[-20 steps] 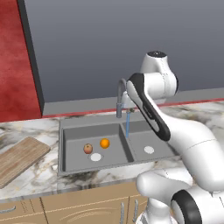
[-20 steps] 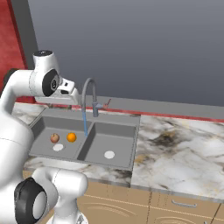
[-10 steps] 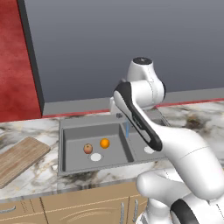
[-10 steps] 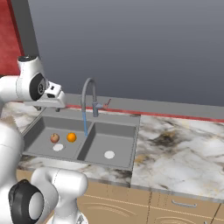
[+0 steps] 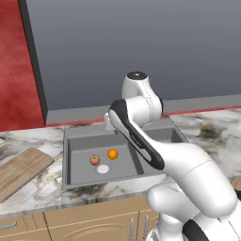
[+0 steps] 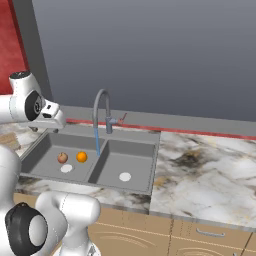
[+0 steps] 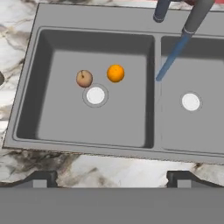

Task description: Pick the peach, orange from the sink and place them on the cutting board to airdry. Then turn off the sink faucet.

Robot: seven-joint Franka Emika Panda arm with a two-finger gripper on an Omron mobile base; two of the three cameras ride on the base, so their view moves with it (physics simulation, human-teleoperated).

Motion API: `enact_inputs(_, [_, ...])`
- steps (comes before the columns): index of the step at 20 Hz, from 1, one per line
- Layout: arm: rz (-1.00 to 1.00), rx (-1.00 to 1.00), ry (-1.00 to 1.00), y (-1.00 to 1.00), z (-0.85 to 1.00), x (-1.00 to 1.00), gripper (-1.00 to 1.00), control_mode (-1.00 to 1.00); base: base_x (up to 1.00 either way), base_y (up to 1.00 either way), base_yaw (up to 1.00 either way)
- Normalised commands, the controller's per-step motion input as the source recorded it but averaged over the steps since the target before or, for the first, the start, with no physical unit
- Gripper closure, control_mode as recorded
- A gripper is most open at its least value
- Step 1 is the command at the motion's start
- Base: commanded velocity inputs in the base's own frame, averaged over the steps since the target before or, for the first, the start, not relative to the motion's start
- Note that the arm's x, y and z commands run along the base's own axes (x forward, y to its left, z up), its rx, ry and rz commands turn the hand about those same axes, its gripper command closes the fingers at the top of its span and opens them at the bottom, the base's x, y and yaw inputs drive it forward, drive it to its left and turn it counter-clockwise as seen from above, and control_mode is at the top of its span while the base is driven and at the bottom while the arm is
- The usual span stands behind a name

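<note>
The peach (image 7: 84, 78) and orange (image 7: 115, 73) are lying in the sink (image 7: 30, 70), water is running, and the gripper (image 7: 112, 177) is hanging wide apart, empty; nothing is done yet.

no readable text, no labels, no brands, no numbers on anything here

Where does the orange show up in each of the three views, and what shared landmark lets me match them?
Left base view: orange in the sink's left basin, right of the peach.
Right base view: orange in the left basin, right of the peach.
Hand view: orange upper middle of the left basin.
Shared landmark: the white drain just below both fruits.
</note>
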Motion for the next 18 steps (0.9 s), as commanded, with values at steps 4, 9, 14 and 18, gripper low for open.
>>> enact_inputs(4, [0.0, 0.09, 0.01, 0.21, -0.28, 0.0, -1.0, -1.0, 0.0, 0.0, 0.0])
enact_inputs(9, [0.0, 0.06, 0.0, 0.24, -0.28, 0.05, -1.0, -1.0, 0.0, 0.0, 0.0])
enact_inputs(14, [0.0, 0.0, -0.05, 0.25, -0.27, 0.09, -1.0, -1.0, 0.0, 0.0, 0.0])
enact_inputs(18, [0.0, 0.0, -0.03, 0.22, -0.24, 0.08, -1.0, -1.0, 0.0, 0.0, 0.0])
